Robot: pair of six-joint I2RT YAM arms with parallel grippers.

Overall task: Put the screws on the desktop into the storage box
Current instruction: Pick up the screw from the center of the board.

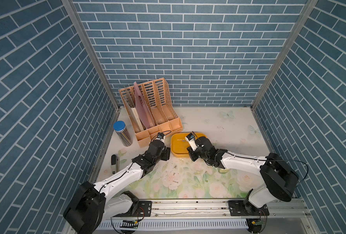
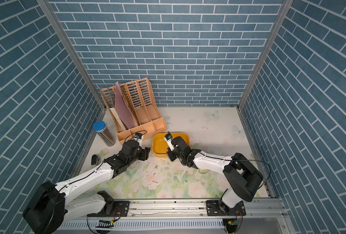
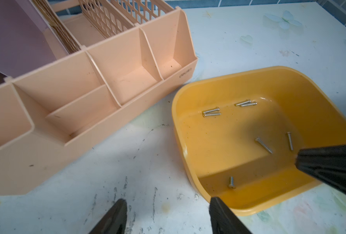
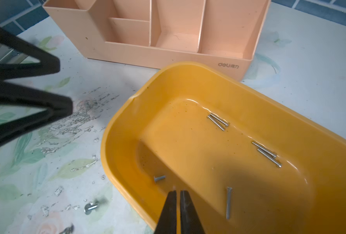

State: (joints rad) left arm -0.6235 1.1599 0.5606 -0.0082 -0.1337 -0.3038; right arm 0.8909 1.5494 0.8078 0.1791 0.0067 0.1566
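Black tapering fingertips point(image 4: 171, 202) of my right gripper point(image 4: 178, 192) sit closest in its wrist view. The jaws are pressed almost together, with only a thin slit between them, and I cannot tell whether anything is pinched there. They hang over the near end of the shallow yellow-orange plastic storage tub point(image 4: 168, 87). The tub sits on the pale cream tabletop printed with roses and butterflies point(image 1: 218, 125), just in front of the peach slotted plastic file organizer point(image 1: 174, 123).

Small silvery metal screws point(image 3: 211, 112) lie on the tub's floor. I count seven in the left wrist view: two pairs by the far wall and three singles. My left gripper point(image 3: 167, 200) hovers over scuffed tabletop just beside the tub, jaws spread wide. More screws point(image 1: 175, 181) lie loose on the rose print between the two arms. One short one point(image 4: 91, 206) rests near the tub's outer wall.
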